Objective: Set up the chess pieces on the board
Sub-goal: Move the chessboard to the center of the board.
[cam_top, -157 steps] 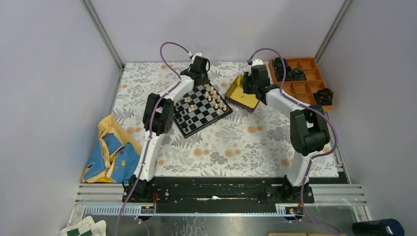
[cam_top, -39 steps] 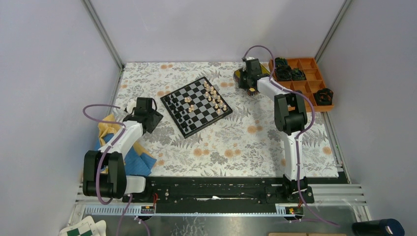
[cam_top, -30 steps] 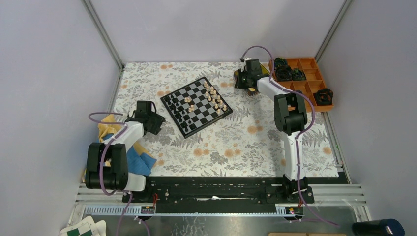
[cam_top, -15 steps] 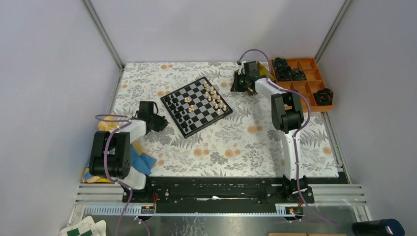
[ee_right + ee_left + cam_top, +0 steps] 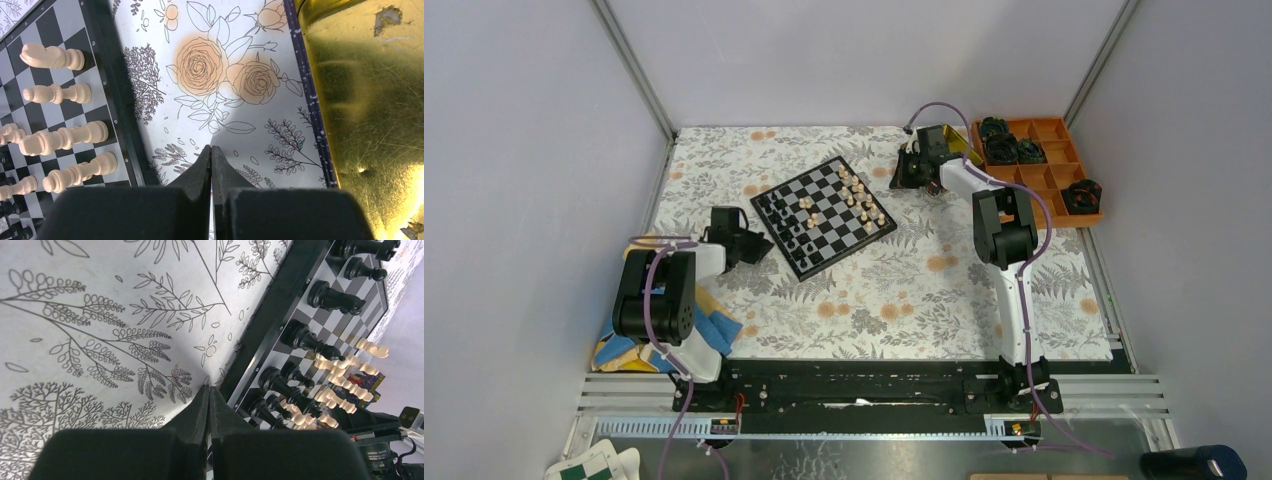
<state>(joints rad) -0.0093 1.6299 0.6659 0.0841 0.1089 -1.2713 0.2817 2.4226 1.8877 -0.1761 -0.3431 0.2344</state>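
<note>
Black-and-grey checkered, the small square chessboard (image 5: 832, 238) sits turned diagonal on the floral tablecloth (image 5: 894, 290), between your two arms. Your left gripper (image 5: 209, 390) is pinched shut on nothing, its tips just beside the board's rim on the side of the tiny black chess pieces (image 5: 305, 337), which lie ahead and to its right. Your right gripper (image 5: 211, 149), likewise closed and empty, hangs over the cloth strip between the rim by the tan wooden pieces (image 5: 62, 137) and the shiny gold tin (image 5: 370, 100). Judge each arm nearer its own colour; the widest room is the cloth on the board's near side
</note>
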